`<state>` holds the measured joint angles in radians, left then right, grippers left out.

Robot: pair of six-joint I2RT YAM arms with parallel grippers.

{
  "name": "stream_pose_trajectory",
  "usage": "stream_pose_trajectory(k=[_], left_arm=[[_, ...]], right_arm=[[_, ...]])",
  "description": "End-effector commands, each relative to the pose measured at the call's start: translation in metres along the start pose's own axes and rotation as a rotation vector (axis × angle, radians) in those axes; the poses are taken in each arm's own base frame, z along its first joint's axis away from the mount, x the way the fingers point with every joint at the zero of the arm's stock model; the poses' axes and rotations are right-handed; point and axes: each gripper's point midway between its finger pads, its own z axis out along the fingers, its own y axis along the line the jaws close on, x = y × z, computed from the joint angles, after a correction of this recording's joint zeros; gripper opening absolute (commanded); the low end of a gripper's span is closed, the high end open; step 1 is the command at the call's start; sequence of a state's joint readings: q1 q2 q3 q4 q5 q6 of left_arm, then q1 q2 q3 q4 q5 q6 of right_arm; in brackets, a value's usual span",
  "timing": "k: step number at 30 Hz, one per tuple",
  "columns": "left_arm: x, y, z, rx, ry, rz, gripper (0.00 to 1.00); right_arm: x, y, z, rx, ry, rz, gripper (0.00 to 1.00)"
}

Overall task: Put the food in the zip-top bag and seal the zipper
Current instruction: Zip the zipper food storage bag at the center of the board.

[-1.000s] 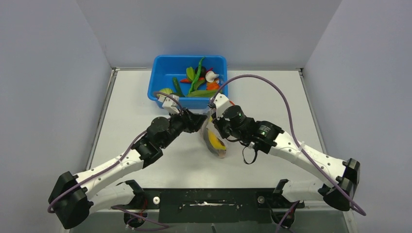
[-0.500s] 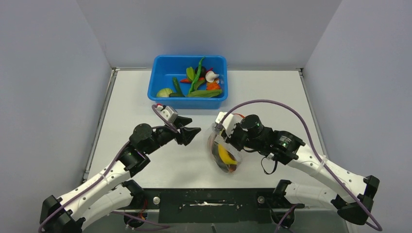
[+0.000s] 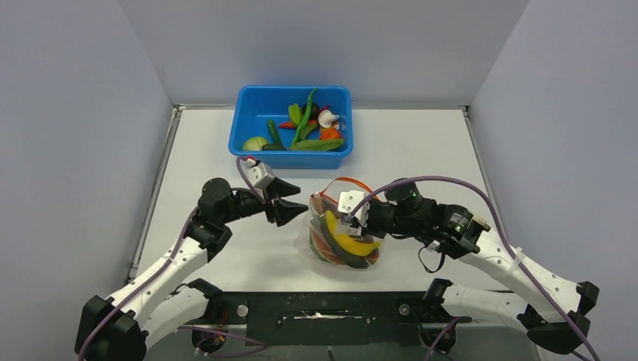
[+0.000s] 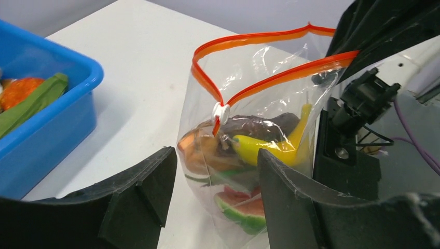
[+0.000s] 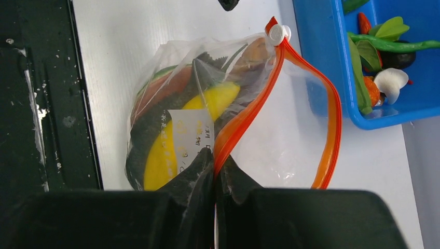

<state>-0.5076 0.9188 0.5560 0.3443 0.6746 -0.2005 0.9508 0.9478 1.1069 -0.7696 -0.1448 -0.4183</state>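
The right pincer is pinching the zipper at the right end of the zip-top bag, which is standing open-mouthed on the surface, just near of the blue tub. A banana and other food are lying inside. The left pincer is hovering spread just left of the bag.

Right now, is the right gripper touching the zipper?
Touching. The right wrist view shows the right gripper with its fingers pinched shut on the zipper, the orange strip disappearing between them.

Left gripper opened wider beside the zip-top bag; right gripper pulled it nearer.
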Motion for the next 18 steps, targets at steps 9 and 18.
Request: stream_pose_trajectory(k=[9,18], left_arm=[[-0.014,-0.023,0.019,0.289,-0.046,0.069,0.57],[-0.011,-0.020,0.027,0.354,-0.020,0.144,0.57]], right_arm=[[-0.039,0.014,-0.008,-0.057,-0.233,-0.091,0.04],[-0.045,0.019,-0.010,-0.084,-0.267,-0.109,0.04]])
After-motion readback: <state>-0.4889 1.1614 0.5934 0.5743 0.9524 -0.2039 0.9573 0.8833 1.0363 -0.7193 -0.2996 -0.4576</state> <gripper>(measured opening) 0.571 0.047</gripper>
